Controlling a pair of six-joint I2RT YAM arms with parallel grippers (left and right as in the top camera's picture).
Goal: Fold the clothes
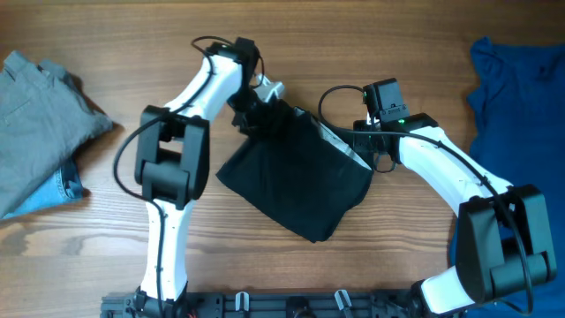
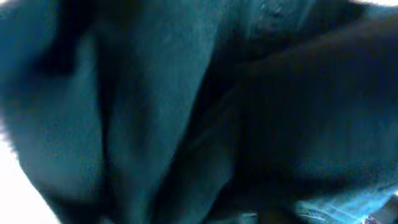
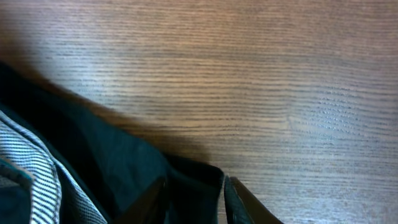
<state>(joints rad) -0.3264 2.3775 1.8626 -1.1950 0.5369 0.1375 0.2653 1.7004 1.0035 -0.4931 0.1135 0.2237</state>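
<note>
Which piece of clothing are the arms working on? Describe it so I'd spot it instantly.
On the wooden table, look at the middle, between the left arm and the right arm. There lies the black garment, bunched and set askew. It alone is black; the grey garment lies at the left edge, the blue garment at the right.

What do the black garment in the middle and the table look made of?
The black garment looks like soft matte fabric, probably woven: it folds and creases. The table looks like wood or wood-look laminate, smooth with a slight sheen and visible grain lines.
</note>
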